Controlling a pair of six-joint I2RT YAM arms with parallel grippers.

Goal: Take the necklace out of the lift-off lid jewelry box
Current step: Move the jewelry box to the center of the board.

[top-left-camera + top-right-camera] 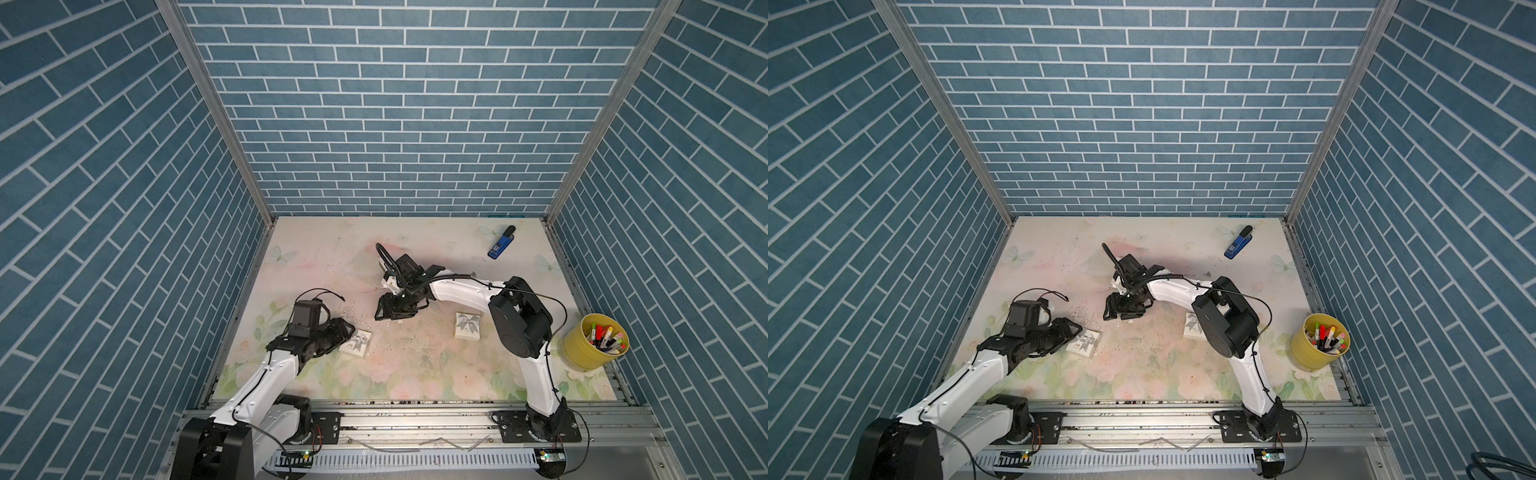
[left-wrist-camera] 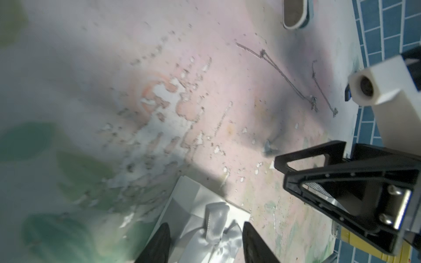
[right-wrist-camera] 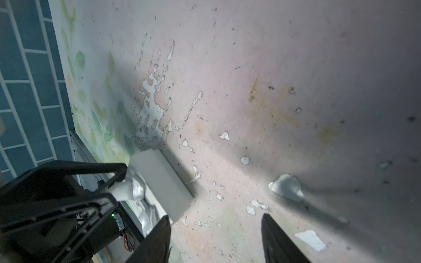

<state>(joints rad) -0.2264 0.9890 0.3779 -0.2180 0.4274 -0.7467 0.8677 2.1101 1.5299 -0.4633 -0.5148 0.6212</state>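
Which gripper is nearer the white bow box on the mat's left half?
Left. The left gripper is at the box, its fingers either side of the bow; the right gripper hangs open over the mat farther back and to the right, apart from it.

box (image 1: 358, 347): white, grey bow | table (image 1: 324, 257): pastel floral | walls (image 1: 374, 124): blue brick | bucket (image 1: 582, 353): yellow

The desk (image 1: 316, 257) has a pale flower print, scuffed and peeled in patches. On it lie a white box with a bow (image 1: 355, 345) at the left, a second bowed box (image 1: 468, 325) further right, a thin chain (image 2: 284, 75), a blue stapler (image 1: 500, 243) far back, and a yellow cup of markers (image 1: 582, 353) at the right edge.
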